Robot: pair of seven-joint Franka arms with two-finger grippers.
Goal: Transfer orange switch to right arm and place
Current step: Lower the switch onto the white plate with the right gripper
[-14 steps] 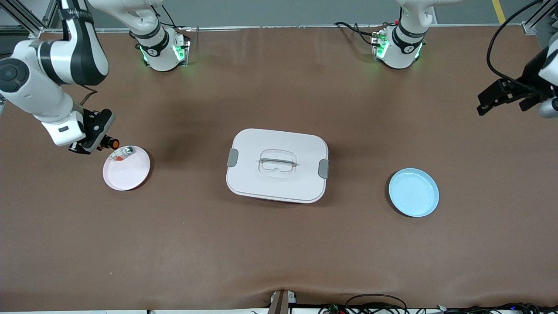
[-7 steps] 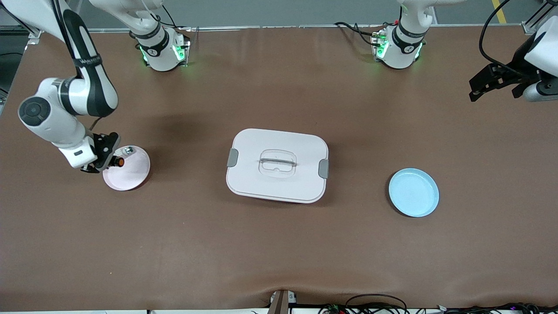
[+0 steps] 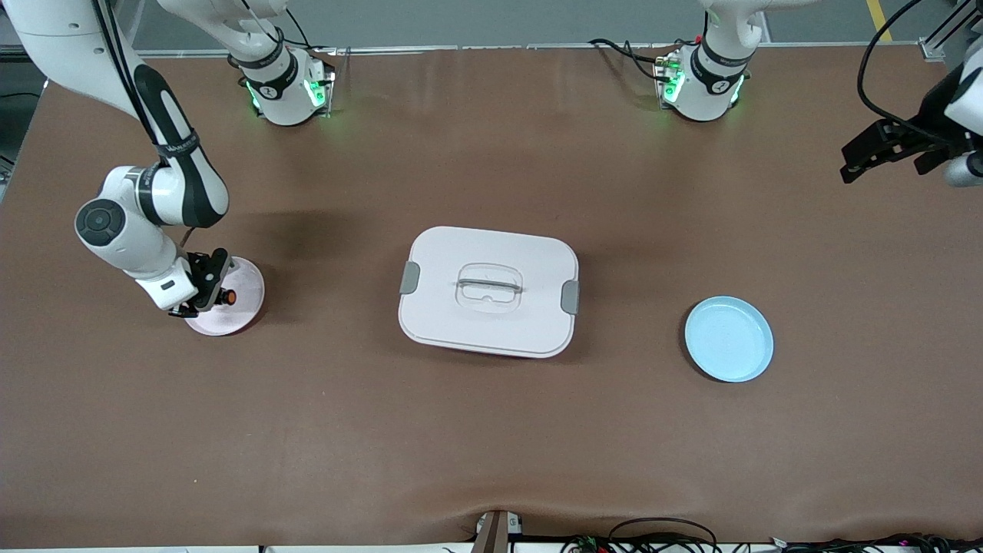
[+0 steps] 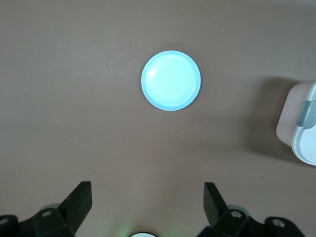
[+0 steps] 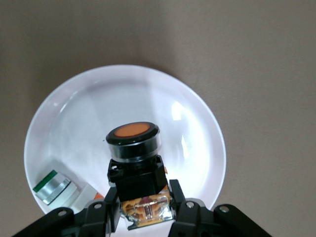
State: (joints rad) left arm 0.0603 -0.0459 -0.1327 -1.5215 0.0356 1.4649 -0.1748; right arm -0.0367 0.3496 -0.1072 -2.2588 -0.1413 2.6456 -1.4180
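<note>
Right wrist view: our right gripper (image 5: 143,207) clenches the orange switch (image 5: 133,148) over the pink plate (image 5: 197,133); left gripper (image 4: 148,202) waits, released.

A white lidded box (image 3: 488,291) is sitting near the middle of the brown table (image 3: 491,430), its lid showing a recessed handle and grey latches at both ends; a light blue plate (image 3: 729,339) is lying toward the left arm's end, well apart from the box; a pale pink plate (image 3: 239,306) is resting toward the right arm's end; a small silver-and-green part (image 5: 52,187) is lying in that plate near its rim.
</note>
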